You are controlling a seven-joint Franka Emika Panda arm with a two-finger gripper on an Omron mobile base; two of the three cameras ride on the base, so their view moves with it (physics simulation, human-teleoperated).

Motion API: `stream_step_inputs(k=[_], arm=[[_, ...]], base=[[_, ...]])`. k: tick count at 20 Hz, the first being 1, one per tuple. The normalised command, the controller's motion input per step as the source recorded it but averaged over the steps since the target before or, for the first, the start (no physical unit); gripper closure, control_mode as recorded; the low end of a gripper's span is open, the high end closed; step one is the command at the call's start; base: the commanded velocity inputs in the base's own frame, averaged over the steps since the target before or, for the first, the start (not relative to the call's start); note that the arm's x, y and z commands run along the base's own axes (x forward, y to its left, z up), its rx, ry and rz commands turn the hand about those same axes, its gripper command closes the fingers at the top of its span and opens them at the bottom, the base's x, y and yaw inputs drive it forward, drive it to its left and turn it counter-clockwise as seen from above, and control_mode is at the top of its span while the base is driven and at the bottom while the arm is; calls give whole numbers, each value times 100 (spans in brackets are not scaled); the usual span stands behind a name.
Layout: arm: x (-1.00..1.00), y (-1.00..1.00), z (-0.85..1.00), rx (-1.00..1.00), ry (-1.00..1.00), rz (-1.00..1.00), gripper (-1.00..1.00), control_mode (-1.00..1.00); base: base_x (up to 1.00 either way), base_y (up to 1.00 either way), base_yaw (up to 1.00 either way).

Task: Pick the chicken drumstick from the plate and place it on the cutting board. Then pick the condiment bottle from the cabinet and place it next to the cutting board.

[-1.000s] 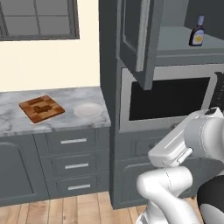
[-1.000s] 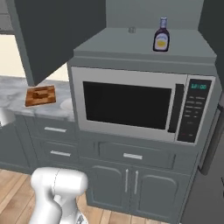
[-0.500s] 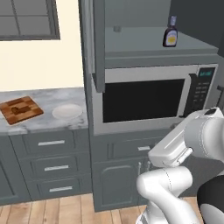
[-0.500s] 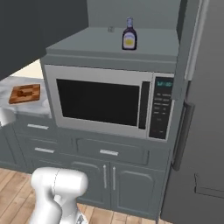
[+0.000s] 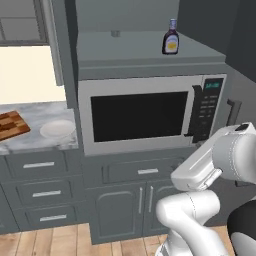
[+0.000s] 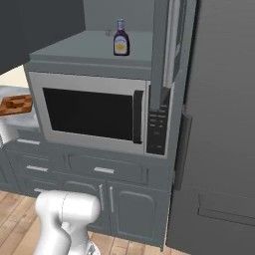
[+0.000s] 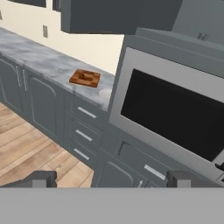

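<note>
The condiment bottle (image 5: 171,38) (image 6: 121,39) stands upright on the grey inner shelf (image 5: 125,47) of the open cabinet, above the microwave. The checkered cutting board (image 5: 10,125) (image 6: 15,104) (image 7: 85,78) lies far left on the marble counter. A small darker reddish-brown piece on it (image 7: 88,78) looks like the chicken drumstick. The white plate (image 5: 57,128) (image 7: 105,92) lies bare beside the board. In the hand view my gripper (image 7: 111,179) is open, fingers wide apart with nothing between them, low in front of the lower drawers and far from the bottle.
A microwave (image 5: 145,112) (image 6: 94,112) fills the niche under the shelf. An open cabinet door (image 6: 162,55) juts out right of the bottle. A tall dark panel (image 6: 219,124) stands at the right. Grey drawers (image 5: 40,190) sit under the counter.
The whole picture has slid left, so the base has driven to the right. The microwave and the bottle now face me, the counter sits at the left edge. Nothing was grasped.
</note>
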Motion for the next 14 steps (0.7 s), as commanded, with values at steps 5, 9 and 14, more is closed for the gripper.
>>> stream_step_inputs(k=[5,9,14], arm=[[0,0,0,0,0,0,-100,100],[0,0,0,0,0,0,-100,100],[0,0,0,0,0,0,-100,100]], base=[[1,-12,0],[2,0,0],[23,-6,0]])
